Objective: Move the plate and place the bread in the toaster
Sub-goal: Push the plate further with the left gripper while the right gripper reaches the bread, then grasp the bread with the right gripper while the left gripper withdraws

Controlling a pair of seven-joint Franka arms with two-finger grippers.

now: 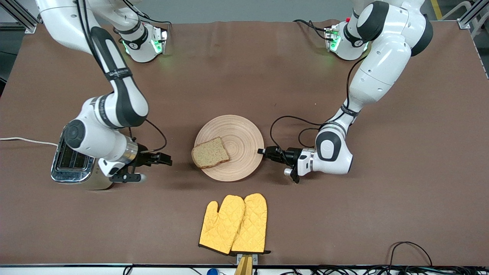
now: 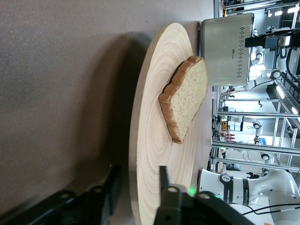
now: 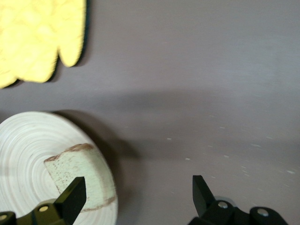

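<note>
The pale wooden plate (image 1: pixel 241 134) lies at the table's middle with the slice of brown bread (image 1: pixel 210 153) on its edge toward the right arm's end. My left gripper (image 1: pixel 263 151) is open at the plate's rim toward the left arm's end. In the left wrist view (image 2: pixel 138 176) one finger is under the rim and one over the plate (image 2: pixel 152 140), with the bread (image 2: pixel 187 101) farther along. My right gripper (image 1: pixel 163 158) is open and empty, raised between the toaster (image 1: pixel 72 163) and the plate. The right wrist view (image 3: pixel 137 194) shows the plate (image 3: pixel 23 140) and bread (image 3: pixel 82 171).
A pair of yellow oven mitts (image 1: pixel 235 225) lies nearer to the front camera than the plate and also shows in the right wrist view (image 3: pixel 37 37). The toaster's white cord (image 1: pixel 23 140) runs off the table on my right side. The toaster shows in the left wrist view (image 2: pixel 227 49).
</note>
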